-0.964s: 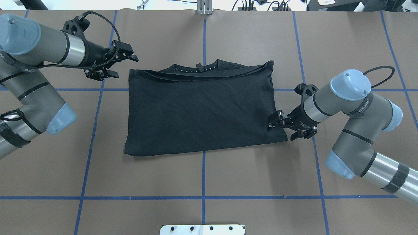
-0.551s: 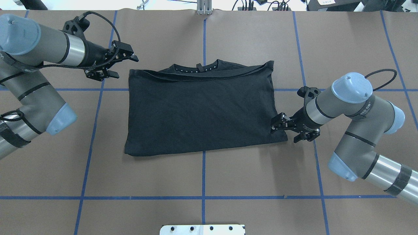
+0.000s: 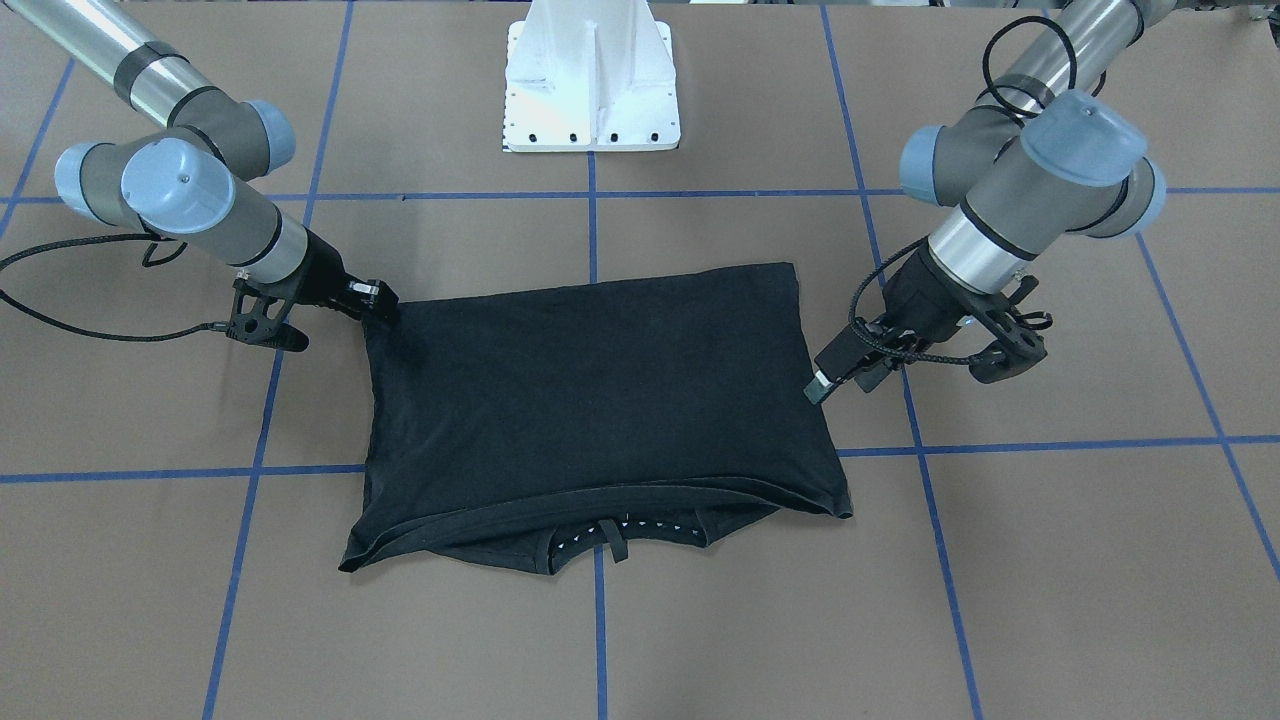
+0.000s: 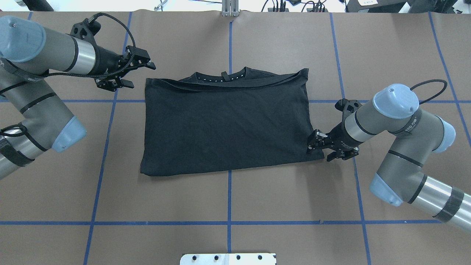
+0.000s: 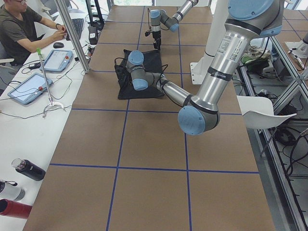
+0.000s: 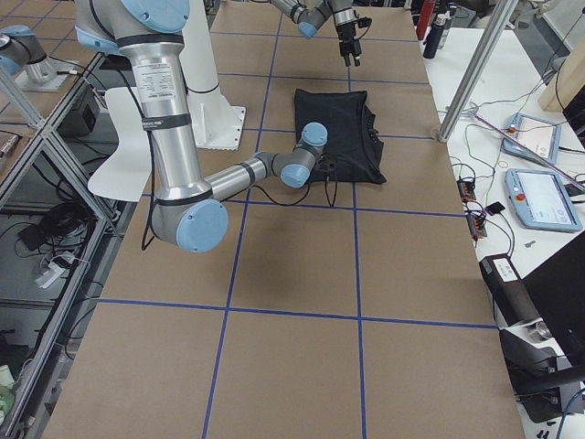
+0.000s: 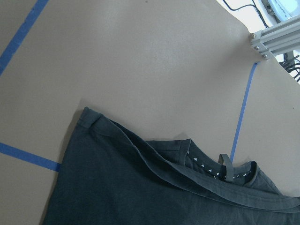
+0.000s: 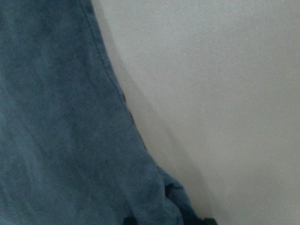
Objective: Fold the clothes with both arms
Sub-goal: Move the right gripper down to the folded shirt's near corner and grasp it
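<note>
We find the shirt (image 4: 224, 129) flat before the base (image 3: 590, 90), long axis crosswise, collar (image 4: 224, 76) pointing away. Left gripper (image 4: 142, 76) spread beside its far corner. Right gripper (image 4: 326, 149) at near corner; tips hidden, closure indeterminate.

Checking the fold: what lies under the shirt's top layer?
Under the top layer of the T-shirt, the collar with a dotted inner band peeks out. The rest beneath, including any front print, is covered.

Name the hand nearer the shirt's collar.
Left. The left hand is just off the shirt's far left corner, along the collar edge; the right hand is at the near right corner.
</note>
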### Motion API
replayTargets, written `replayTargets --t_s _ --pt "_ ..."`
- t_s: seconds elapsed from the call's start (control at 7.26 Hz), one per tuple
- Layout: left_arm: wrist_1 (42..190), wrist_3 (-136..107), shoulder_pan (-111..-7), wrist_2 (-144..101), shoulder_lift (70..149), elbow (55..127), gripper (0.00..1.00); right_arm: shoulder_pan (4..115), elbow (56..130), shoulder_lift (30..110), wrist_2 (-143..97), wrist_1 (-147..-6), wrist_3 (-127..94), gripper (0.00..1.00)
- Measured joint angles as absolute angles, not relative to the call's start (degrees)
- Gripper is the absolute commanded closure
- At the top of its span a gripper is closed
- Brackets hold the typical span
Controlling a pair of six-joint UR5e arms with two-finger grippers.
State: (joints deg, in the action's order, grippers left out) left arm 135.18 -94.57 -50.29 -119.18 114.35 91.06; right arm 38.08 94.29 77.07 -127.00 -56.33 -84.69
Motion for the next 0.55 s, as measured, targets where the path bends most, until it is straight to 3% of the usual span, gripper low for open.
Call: replayTargets --t_s 0.14,0.55 --pt "135.19 -94.57 -50.28 -119.18 114.17 91.06 0.00 37.98 94.35 77.08 -126.77 -56.33 -84.70 1.00" --pt "135.22 -94.57 -50.27 -119.12 113.95 91.06 0.00 37.96 94.73 77.08 -127.38 -56.26 -84.59 1.00"
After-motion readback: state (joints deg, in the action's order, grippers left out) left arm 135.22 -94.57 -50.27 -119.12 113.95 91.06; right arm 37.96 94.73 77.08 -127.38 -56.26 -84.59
